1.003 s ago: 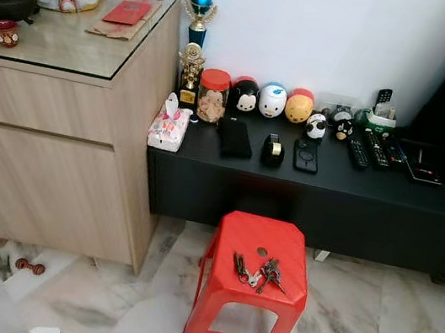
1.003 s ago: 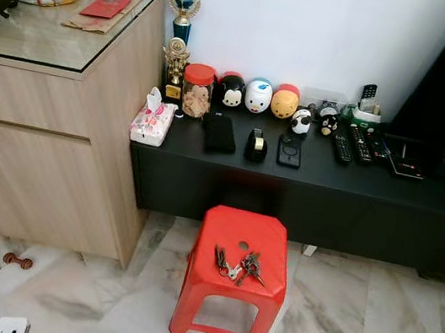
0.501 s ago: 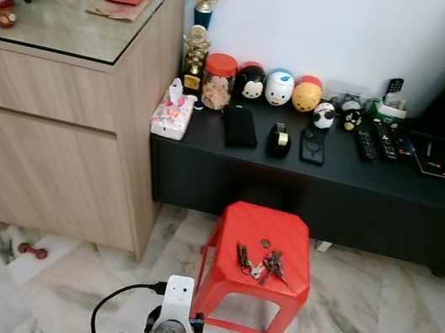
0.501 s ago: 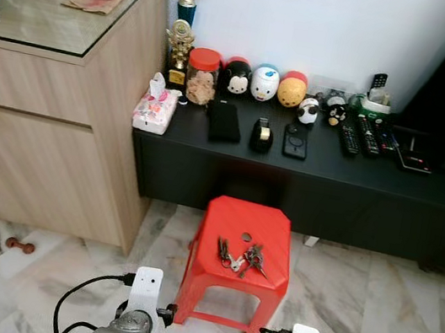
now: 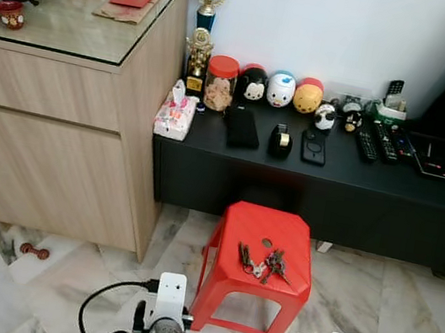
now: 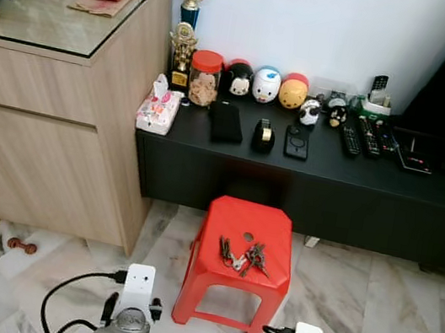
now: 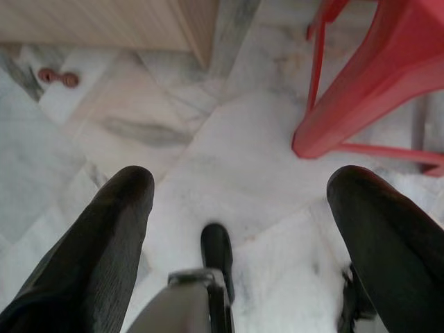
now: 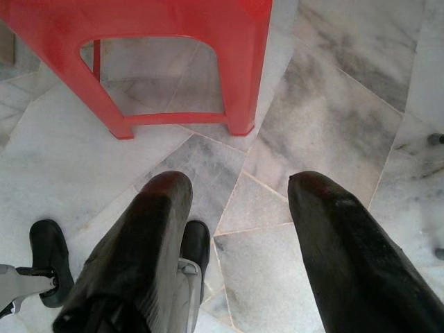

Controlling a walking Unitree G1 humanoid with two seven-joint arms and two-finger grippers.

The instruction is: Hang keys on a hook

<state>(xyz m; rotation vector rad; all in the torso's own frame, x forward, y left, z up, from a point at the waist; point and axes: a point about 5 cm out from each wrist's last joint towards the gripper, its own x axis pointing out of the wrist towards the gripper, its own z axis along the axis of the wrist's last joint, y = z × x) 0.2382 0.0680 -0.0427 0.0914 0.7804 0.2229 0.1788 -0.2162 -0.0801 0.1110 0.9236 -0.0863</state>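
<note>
The approach is in hand: the keys point(image 5: 263, 263) lie near the stool's point(image 5: 224, 282) front edge, while the left gripper point(image 7: 236, 201) and right gripper point(image 8: 239, 194) hang wide open, empty, needing to reach up.

I see the keys point(image 5: 262, 264), a loose metal bunch with a dark fob, lying flat on the red stool's point(image 5: 238, 225) seat, toward its front edge.

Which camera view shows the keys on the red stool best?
The left eye view: the keys lie in plain sight on top of the red stool. The right eye view shows them much the same. The two wrist views, looking past open hand fingers, catch the stool's legs, not its top.
</note>
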